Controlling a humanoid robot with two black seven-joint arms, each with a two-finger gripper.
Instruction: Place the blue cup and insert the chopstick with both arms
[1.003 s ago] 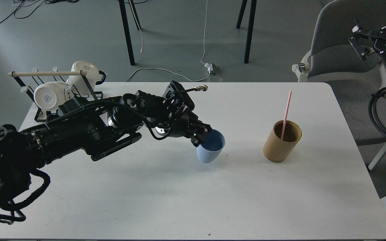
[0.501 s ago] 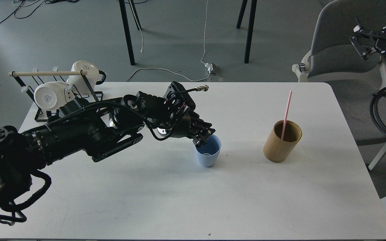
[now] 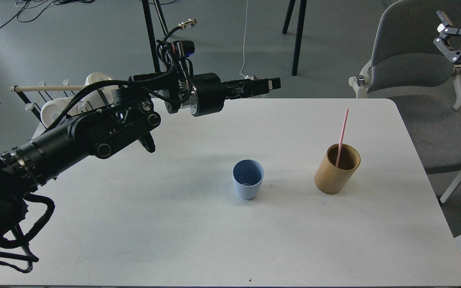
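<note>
The blue cup [image 3: 248, 184] stands upright and empty near the middle of the white table [image 3: 174, 232], free of any gripper. The pink chopstick [image 3: 342, 134] leans inside the tan bamboo cylinder [image 3: 335, 174], to the right of the cup. My left gripper [image 3: 273, 84] is raised well above the table's far edge, pointing right, up and behind the cup; it is open and holds nothing. My right gripper [image 3: 444, 38] is open and empty at the top right, off the table, by the grey chair.
A black wire rack [image 3: 46, 106] with white mugs [image 3: 56, 114] and a pale wooden rod [image 3: 50, 87] stands at the table's far left corner, partly behind my left arm. A grey chair [image 3: 410, 60] stands beyond the right edge. Table legs and cables are on the floor behind.
My left gripper set the tilted blue cup upright on the table, let go of it, and rose up and back. The right gripper moved slightly up and right.
</note>
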